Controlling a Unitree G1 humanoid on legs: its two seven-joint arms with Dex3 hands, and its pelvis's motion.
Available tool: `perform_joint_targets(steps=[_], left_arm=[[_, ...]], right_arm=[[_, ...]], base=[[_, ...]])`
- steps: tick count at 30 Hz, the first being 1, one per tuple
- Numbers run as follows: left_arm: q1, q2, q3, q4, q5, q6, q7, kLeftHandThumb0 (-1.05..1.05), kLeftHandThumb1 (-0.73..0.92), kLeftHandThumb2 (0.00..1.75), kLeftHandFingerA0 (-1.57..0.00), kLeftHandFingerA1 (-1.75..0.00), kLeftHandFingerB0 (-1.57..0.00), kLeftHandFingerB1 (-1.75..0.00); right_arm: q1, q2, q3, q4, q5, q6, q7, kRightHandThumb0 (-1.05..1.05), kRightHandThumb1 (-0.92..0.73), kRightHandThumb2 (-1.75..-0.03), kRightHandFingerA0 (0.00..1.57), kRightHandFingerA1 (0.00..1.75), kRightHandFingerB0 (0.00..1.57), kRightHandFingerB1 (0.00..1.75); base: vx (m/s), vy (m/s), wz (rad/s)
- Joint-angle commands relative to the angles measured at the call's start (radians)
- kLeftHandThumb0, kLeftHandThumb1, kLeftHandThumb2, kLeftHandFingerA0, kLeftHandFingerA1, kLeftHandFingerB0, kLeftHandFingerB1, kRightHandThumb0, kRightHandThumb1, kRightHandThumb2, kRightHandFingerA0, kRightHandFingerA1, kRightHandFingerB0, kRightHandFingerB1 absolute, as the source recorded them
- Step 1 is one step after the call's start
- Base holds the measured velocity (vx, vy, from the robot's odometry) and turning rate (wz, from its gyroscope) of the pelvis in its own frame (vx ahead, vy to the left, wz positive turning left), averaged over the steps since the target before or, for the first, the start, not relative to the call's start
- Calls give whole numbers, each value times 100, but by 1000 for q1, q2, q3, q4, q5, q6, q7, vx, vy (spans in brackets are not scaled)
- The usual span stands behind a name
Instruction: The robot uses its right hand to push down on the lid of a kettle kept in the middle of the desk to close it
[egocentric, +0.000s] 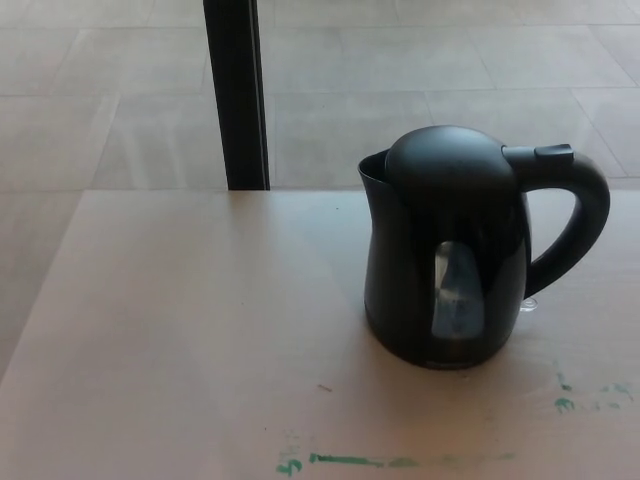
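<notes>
A black electric kettle stands upright on the pale desk, right of centre. Its domed lid sits closed, with the open spout on the left. The handle points right and carries a small release button on top. A clear water window faces me. Neither of my hands shows in the head view.
A black vertical post stands behind the desk's far edge, over a tiled floor. Green paint marks streak the desk near its front edge, with more green marks at the right.
</notes>
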Motion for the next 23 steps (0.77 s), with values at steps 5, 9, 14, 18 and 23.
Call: perform_joint_targets(steps=[5, 9, 14, 18, 23], left_arm=[[38, 7, -17, 17, 19, -20, 21, -90, 92, 77, -51, -51, -42, -42], [34, 1, 1, 22, -3, -12, 30, -87, 92, 73, -47, -48, -43, -42], [43, 1, -23, 14, 22, -44, 37, -85, 92, 76, -45, -46, -39, -41], [57, -4, -47, -4, 38, -85, 73, -89, 86, 84, -46, -51, -40, -45], [63, 3, -66, 8, 46, -88, 79, -87, 92, 77, -50, -50, -41, -42]], right_arm=[[49, 86, -12, 122, 147, -225, -54, -78, -92, -73, 55, 78, 39, 58], [64, 131, 27, 94, 170, -230, -6, -81, -91, -76, 52, 84, 35, 60], [75, 118, 84, 124, 193, -203, 20, -85, -91, -82, 51, 85, 30, 57], [77, 138, 87, 86, 251, -196, 11, -82, -92, -70, 54, 90, 37, 58], [75, 129, 143, 101, 232, -223, -27, -81, -92, -73, 54, 80, 37, 56]], base=[[0, 0, 0], [0, 0, 0], [0, 0, 0], [0, 0, 0], [0, 0, 0]])
